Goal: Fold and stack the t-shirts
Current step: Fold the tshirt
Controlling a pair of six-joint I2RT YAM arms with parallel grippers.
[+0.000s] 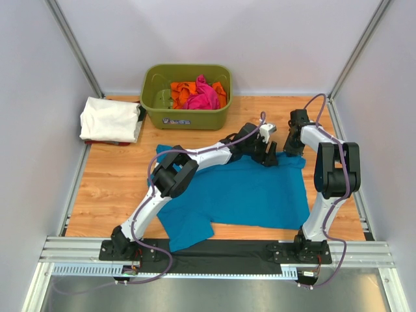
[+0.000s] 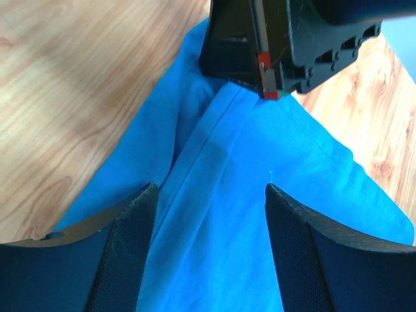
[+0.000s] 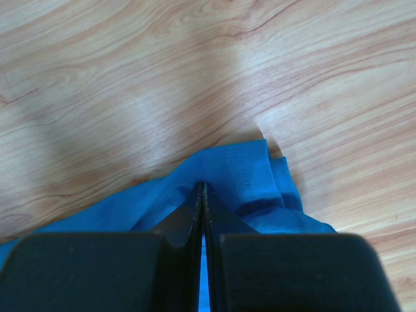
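Wooden table (image 1: 110, 188), grey walls around. The teal-blue t-shirt (image 1: 247, 195) is lying spread across centre frame. The right gripper (image 3: 203, 188) is pinching its upper-right corner, fingers pressed together on the cloth. The left gripper (image 2: 211, 195) is hanging just beside it, fingers spread above the fabric. A white t-shirt (image 1: 109, 119) is sitting folded at upper left.

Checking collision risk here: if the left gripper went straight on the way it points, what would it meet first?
Most likely the teal-blue t-shirt beneath the open left gripper; just beyond, the right gripper, shut on the shirt's edge. Depth unclear.
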